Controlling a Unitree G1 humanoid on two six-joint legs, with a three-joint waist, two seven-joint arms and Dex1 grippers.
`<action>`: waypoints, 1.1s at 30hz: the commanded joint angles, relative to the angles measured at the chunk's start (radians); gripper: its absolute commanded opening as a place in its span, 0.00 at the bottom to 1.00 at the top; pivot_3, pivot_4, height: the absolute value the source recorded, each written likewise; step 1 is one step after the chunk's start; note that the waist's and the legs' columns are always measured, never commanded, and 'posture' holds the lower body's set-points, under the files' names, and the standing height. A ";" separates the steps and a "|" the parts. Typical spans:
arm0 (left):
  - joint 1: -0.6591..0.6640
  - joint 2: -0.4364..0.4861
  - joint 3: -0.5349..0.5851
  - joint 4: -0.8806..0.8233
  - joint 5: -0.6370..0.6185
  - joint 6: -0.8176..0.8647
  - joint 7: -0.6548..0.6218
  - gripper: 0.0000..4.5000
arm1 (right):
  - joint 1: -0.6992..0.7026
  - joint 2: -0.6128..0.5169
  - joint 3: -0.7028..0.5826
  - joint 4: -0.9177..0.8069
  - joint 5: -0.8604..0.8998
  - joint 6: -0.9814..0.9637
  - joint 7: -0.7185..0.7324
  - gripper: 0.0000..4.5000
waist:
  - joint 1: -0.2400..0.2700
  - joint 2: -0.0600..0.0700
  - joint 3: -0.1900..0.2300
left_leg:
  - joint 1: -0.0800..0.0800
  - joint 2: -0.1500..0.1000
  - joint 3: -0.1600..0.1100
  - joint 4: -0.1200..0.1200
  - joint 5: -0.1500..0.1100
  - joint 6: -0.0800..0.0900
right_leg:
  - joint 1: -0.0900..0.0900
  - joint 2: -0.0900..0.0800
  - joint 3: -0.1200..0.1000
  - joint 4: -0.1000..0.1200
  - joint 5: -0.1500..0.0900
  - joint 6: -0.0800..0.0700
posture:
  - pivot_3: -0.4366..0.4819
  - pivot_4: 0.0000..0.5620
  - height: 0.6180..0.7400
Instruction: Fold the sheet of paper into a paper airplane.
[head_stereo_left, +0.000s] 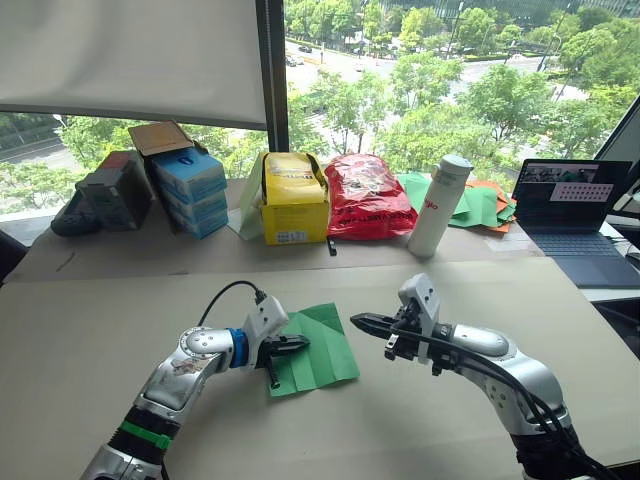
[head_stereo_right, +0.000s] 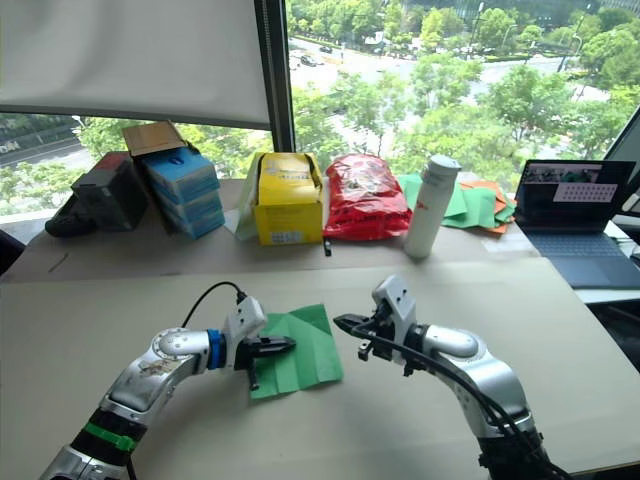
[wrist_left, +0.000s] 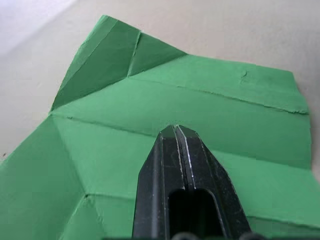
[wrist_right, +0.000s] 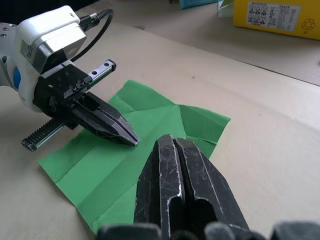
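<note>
Sheet of paper (head_stereo_left: 318, 350): bright green, creased, lying flat on the tan table (head_stereo_left: 90, 330), between the two grippers. The left wrist view shows what the head views do not resolve: parallel lengthwise creases and one corner creased but opened out as a darker triangular flap (wrist_left: 107, 55). The right wrist view shows the same corner on the far edge.

Left gripper (head_stereo_left: 297, 345): fingers closed together with nothing between them, tip pressed down on the paper's middle, seen from the side in the right wrist view. Arm reaches in from the lower left, forearm angled toward the centre.

Right gripper (head_stereo_left: 362, 322): fingers clenched shut, empty, tip just beside the paper's right edge and pointing toward the left gripper. Arm bent at the elbow, coming in from the lower right.

Back of table, under a large window with a half-lowered blind and trees outside: blue boxes (head_stereo_left: 190, 190), yellow box (head_stereo_left: 292, 198), red bag (head_stereo_left: 365, 195), white bottle (head_stereo_left: 440, 205), pile of green and orange sheets (head_stereo_left: 480, 205), open laptop (head_stereo_left: 575, 215).
</note>
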 joint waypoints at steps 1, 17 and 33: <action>0.036 0.023 0.047 -0.105 -0.038 0.031 0.002 0.00 | -0.043 0.025 0.037 0.028 -0.045 -0.026 -0.041 0.01 | 0.001 0.000 0.000 | 0.000 0.000 0.000 0.000 0.000 0.000 | 0.000 0.000 0.000 0.000 0.000 0.000 | 0.48 0.27 1.00; 0.121 0.037 0.031 -0.184 -0.032 0.060 0.044 0.00 | -0.227 0.128 0.099 0.355 -0.180 -0.082 -0.094 0.98 | -0.001 0.000 0.000 | 0.000 -0.001 0.000 0.000 0.001 -0.002 | 0.000 -0.001 0.000 0.001 0.000 0.000 | 0.48 0.27 1.00; 0.118 0.050 0.031 -0.191 -0.029 0.062 0.048 0.00 | -0.302 0.233 0.105 0.569 -0.218 -0.156 -0.048 0.58 | -0.013 0.000 0.000 | 0.001 -0.001 0.000 -0.001 0.004 -0.007 | 0.001 -0.001 0.001 0.002 0.000 0.000 | 0.48 0.27 1.00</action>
